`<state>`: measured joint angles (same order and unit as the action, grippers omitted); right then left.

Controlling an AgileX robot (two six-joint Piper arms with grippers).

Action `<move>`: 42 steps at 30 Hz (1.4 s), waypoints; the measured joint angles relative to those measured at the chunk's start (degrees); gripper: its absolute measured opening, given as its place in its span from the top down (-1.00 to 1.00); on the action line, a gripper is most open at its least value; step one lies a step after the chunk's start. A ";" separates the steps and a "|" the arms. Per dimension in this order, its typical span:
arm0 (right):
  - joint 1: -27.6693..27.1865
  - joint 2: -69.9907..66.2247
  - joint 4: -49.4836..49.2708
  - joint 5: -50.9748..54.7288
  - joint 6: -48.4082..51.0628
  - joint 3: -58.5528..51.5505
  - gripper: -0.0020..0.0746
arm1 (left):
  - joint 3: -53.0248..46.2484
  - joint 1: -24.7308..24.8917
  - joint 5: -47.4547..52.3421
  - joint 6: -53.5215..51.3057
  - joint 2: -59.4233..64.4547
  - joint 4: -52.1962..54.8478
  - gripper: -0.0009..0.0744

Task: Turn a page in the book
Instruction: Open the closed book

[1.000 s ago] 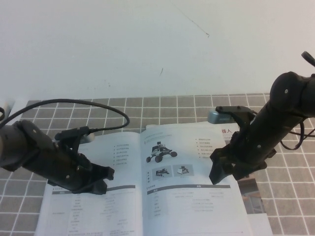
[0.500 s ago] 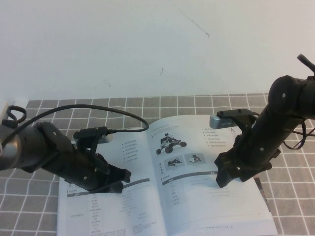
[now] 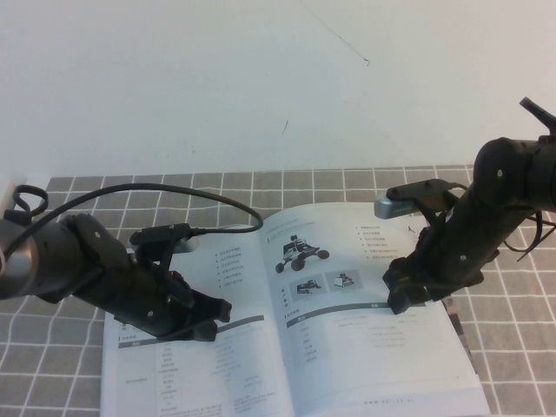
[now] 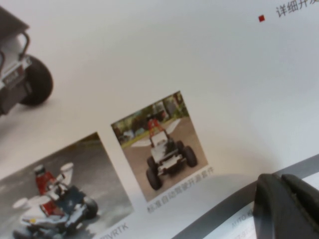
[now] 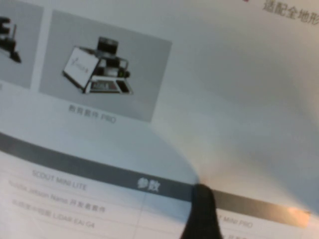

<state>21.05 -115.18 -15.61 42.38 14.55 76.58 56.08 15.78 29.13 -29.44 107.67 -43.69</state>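
The book (image 3: 295, 347) is lying open on the surface (image 3: 287, 187), both halves partly occupied — the left pincer (image 3: 207, 320) is pressing on the left leaf, the right pincer (image 3: 401, 300) is sitting on the page (image 3: 365, 339). Between them the middle spread is lying unobstructed — the checkered strip behind is lying free too.

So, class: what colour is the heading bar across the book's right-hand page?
Dark grey with pale lettering, clearest in the right wrist view.

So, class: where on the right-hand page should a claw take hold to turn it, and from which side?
Take the page at its free outer edge, coming from the robot's right, since the spine holds its inner edge. The right claw rests there; the left claw presses the opposite leaf.
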 joint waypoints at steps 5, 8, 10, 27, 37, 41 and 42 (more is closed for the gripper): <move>0.00 -1.25 0.39 0.00 0.00 0.03 -0.37 | 0.00 0.00 0.00 0.00 0.00 0.22 0.99; 0.00 -1.74 0.27 0.60 0.00 0.61 -0.37 | 0.00 0.00 -0.10 0.33 0.00 0.22 0.99; 0.00 -1.85 -0.02 0.94 0.00 0.59 -0.37 | 0.00 0.00 -0.10 0.34 0.00 0.22 0.99; -0.12 -2.06 -19.97 8.31 16.06 0.59 -0.36 | 0.00 0.00 -0.21 0.44 0.00 -0.12 0.99; -0.62 1.52 -13.44 7.26 13.14 0.59 -0.28 | 0.00 0.00 -0.21 0.44 0.00 0.40 0.99; -3.38 2.30 -9.75 7.41 9.53 0.59 -0.26 | 0.13 0.37 -0.45 0.44 0.00 2.65 0.99; -4.04 2.30 -9.61 7.62 9.13 0.36 -0.26 | 0.28 0.46 -0.55 0.44 0.00 3.32 0.99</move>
<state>17.01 -112.88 -25.22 50.00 23.68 76.94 56.36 16.24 28.57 -29.00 107.67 -40.38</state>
